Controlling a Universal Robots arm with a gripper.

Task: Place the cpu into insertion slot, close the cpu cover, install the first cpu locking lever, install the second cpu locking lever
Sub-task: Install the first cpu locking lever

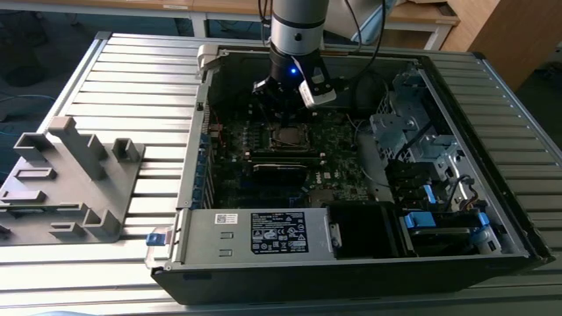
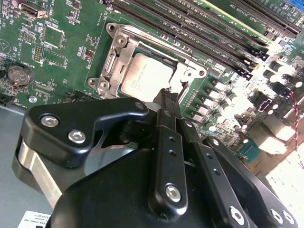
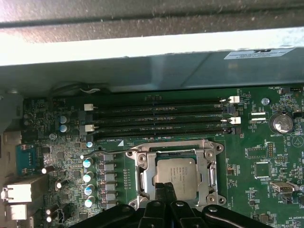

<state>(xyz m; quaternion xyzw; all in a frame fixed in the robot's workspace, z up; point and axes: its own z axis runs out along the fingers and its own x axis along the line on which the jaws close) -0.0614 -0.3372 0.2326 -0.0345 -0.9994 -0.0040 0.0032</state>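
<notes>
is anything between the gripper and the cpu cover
Nothing visible. The black gripper sits directly at the edge of the silvery metal cpu cover, which frames the dull grey square cpu.

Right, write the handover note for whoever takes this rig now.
Gripper: shut, holding nothing visible, tips at the edge of the cpu cover.
Cpu: seated in the slot, with the cover lying down around it.
Done: cpu placed, cover apparently closed.
Left: both locking levers; whether either is latched cannot be told.
</notes>
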